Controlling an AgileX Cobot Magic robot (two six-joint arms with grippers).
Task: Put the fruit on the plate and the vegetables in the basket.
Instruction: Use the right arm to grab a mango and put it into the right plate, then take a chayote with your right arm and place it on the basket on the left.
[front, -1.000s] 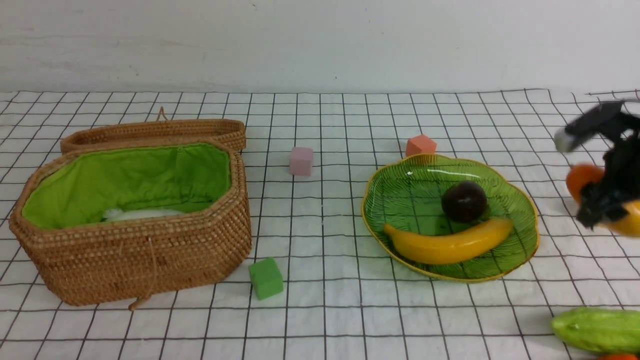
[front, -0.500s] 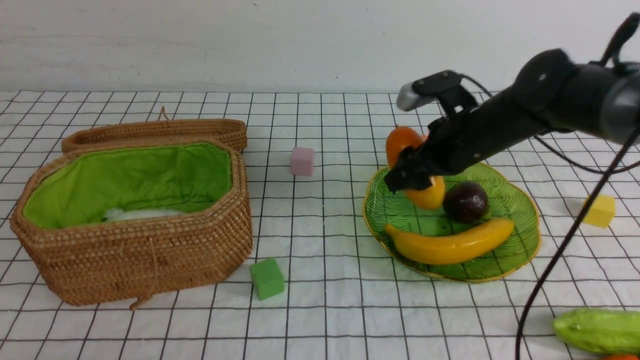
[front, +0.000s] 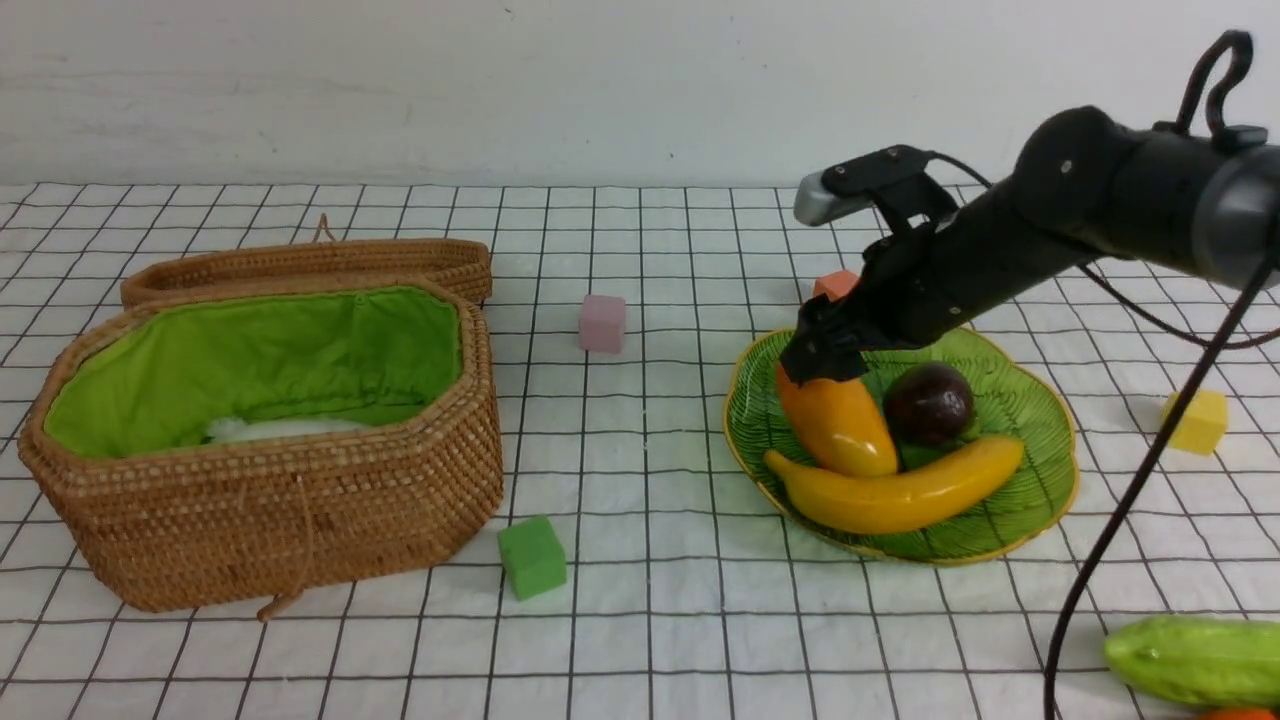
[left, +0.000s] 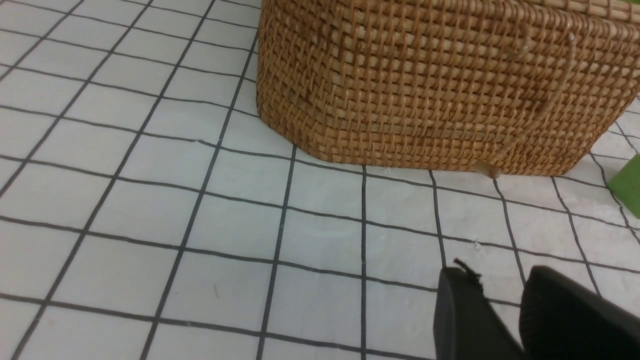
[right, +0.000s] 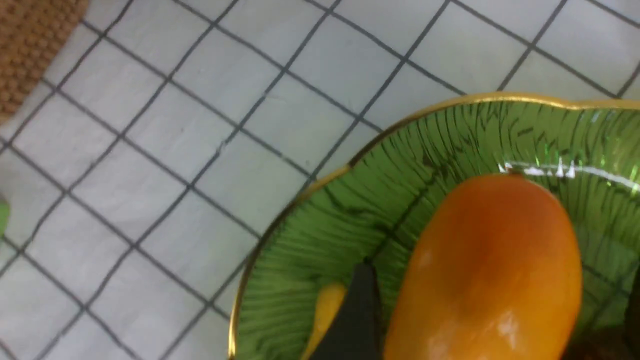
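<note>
The basket (front: 300, 520) sat well to the left of the right end effector (front: 822, 362), with the white radish (front: 280, 428) inside. The plate (front: 1035, 445) lay directly beneath that end effector, whose jaws were spread and released at the far end of the mango (front: 838, 425). The mango leaned on the banana (front: 900, 495), with the mangosteen (front: 928, 402) just beside it. The gourd (front: 1195, 660) lay well apart, nearer the robot. The left end effector (left: 505, 310) hung near the basket's wall, jaws slightly parted and empty.

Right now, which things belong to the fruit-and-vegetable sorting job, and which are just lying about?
Belong to the job: mango, banana, mangosteen, plate, gourd, basket, white radish inside it.

Just lying about: pink cube, green cube, orange cube, yellow cube.
</note>
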